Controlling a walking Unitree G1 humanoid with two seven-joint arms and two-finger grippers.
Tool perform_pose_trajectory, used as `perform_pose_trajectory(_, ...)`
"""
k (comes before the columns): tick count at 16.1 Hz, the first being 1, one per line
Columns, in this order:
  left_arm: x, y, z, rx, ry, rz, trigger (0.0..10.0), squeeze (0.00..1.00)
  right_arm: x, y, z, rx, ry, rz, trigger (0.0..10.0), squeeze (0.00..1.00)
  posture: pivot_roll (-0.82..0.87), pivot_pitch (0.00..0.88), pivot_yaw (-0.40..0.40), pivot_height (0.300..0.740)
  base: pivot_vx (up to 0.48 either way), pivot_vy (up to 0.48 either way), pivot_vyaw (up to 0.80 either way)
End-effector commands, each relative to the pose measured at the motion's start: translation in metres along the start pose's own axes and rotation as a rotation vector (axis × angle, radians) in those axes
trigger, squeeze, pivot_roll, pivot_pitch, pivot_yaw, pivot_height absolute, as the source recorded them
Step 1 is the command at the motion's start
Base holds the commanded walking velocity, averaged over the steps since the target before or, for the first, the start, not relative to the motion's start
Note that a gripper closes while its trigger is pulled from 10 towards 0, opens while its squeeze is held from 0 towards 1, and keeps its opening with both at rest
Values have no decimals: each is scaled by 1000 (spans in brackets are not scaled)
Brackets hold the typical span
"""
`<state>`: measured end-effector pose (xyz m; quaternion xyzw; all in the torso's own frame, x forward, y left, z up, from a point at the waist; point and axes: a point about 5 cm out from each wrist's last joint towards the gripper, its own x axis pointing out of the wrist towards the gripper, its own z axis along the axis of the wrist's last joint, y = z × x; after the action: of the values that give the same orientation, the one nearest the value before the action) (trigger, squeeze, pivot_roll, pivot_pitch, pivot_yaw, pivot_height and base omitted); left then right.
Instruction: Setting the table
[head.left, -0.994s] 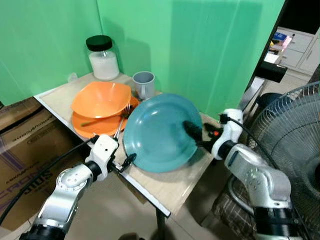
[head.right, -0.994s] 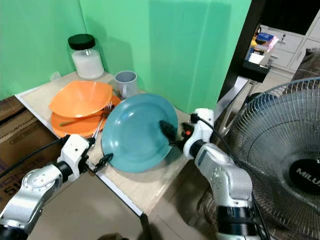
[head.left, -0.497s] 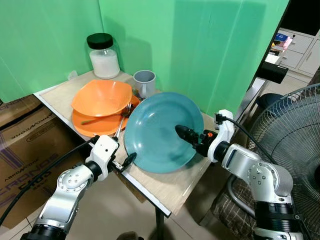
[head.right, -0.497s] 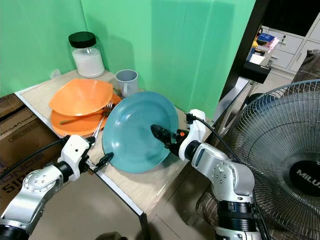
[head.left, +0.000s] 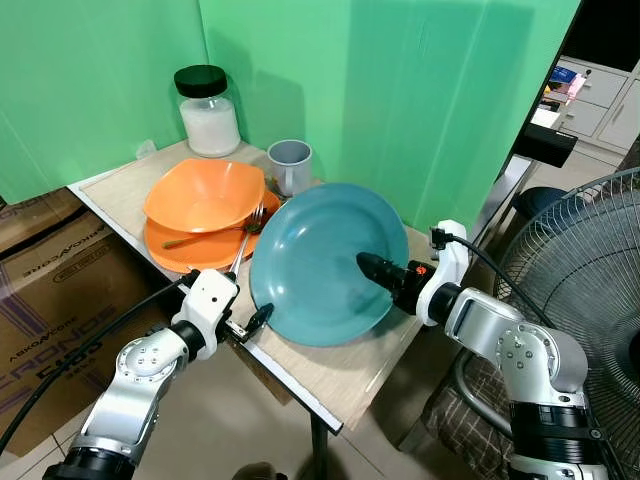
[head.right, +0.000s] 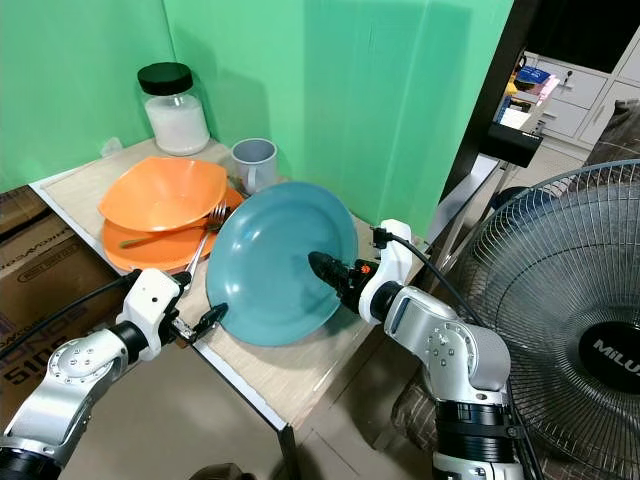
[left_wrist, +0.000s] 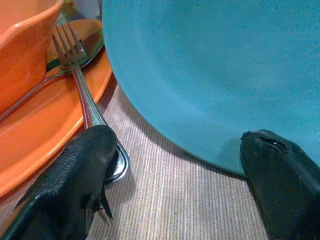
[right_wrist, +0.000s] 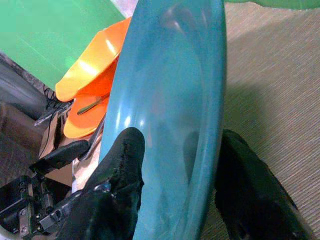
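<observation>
At the lower left of the left eye view, the left gripper (head.left: 250, 325) sits at the near table (head.left: 330, 375) edge with its fingers spread apart, one tip by the handle end of the fork (left_wrist: 82, 95) and the other just over the near rim of the teal plate (head.left: 315, 270); it holds nothing that can be made out. Up and left of it, an orange bowl (head.left: 200, 195) rests on an orange plate (head.left: 185, 250), with the fork leaning across that plate's edge. Behind them in the upper left stand a jar (head.left: 207, 112) with a black lid and a grey cup (head.left: 290, 165). In the middle of the frame the teal plate is tilted up, its left edge low near the table and its right side raised. On the right, the right gripper (head.left: 385, 275) clamps the plate's rim, one finger (right_wrist: 117, 185) on the inner face and the other behind, as the right wrist view shows. Judging by this, the setting is barely begun: the dishes are crowded together in one corner, and the teal plate has yet to be laid flat at a place, with bowl, fork and cup to follow.
</observation>
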<state>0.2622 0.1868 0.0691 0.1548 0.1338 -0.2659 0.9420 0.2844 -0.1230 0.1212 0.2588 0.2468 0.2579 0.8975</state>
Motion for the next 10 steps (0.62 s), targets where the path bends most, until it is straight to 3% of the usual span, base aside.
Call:
perform_pose_trajectory(1,0,1,-5,5,30,10,10000,0,1,1,6,0,-6,3,0,0,110,0,-2,740,0,0,0)
perform_pose_trajectory(8,2,5,-3,50,28,40,10000,0,4,1,7,-3,-19,-3,0,0,113,0,-3,740,0,0,0)
perform_pose_trajectory(10,2,12,5,57,0,99,10000,0,4,1,10,7,-38,-4,0,0,115,0,-1,740,0,0,0)
